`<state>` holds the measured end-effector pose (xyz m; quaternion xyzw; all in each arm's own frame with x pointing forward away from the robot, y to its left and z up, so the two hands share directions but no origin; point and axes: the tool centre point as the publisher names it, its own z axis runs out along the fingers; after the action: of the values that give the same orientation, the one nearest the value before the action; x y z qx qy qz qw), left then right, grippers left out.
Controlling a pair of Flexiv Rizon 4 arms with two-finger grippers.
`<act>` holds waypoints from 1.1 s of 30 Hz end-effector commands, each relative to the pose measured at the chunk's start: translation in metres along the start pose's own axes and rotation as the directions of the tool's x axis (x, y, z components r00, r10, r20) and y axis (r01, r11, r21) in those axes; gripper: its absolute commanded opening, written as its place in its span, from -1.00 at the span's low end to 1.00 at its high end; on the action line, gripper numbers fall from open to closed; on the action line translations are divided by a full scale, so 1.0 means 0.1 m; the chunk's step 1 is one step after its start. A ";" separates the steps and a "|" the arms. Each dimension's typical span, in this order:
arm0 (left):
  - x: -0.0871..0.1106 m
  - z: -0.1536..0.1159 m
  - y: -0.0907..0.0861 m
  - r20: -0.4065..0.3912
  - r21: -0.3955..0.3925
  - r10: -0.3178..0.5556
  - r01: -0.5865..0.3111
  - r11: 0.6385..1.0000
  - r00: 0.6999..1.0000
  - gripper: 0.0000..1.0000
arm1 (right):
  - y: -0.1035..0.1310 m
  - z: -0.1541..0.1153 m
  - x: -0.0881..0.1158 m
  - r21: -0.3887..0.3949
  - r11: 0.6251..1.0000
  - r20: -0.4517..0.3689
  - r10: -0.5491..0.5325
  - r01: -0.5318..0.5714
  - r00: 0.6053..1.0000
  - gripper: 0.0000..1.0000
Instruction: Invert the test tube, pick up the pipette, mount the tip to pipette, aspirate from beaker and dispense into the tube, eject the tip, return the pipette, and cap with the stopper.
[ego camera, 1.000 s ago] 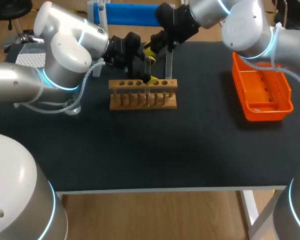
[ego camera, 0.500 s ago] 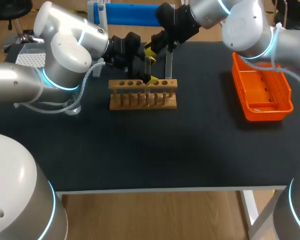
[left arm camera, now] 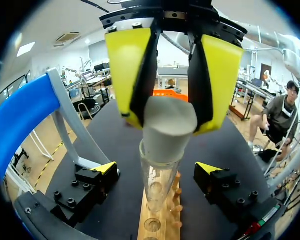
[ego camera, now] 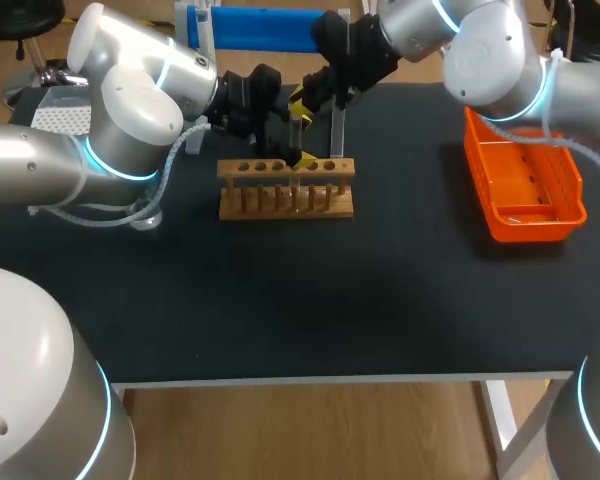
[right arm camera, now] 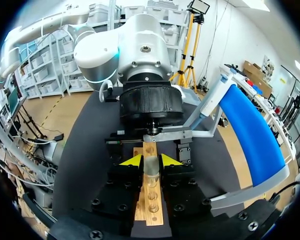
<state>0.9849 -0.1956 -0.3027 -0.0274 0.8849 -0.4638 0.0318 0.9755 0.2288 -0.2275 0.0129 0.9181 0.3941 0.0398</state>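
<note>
Fingers (left arm camera: 125,70) of the right gripper (left arm camera: 170,122) stay clenched on the stopper (left arm camera: 167,131) atop the test tube (left arm camera: 159,187); left gripper (left arm camera: 156,169) hangs released; hardly anything has shifted, so capping looks nearly done

One wooden rack (ego camera: 286,190), one orange basket (ego camera: 532,228), one test tube (left arm camera: 157,185), one stopper (left arm camera: 167,125)

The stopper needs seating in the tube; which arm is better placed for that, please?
Right. The right gripper is shut on the stopper just above the tube; the left gripper is open, flanking the tube.
</note>
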 end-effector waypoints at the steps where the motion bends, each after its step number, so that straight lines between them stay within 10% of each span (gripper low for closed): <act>1: 0.00 0.00 0.00 -0.001 -0.002 -0.001 0.001 1.000 1.000 1.00 | 0.00 0.00 0.00 0.003 1.000 0.000 0.001 -0.001 1.000 -1.00; 33: 0.00 0.00 0.00 -0.001 -0.002 -0.001 0.001 1.000 1.000 1.00 | -0.11 0.06 0.04 0.016 1.000 -0.014 0.020 -0.019 1.000 -1.00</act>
<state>0.9849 -0.1956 -0.3027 -0.0273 0.8849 -0.4638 0.0319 0.9720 0.2263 -0.2355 0.0192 0.9201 0.3899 0.0309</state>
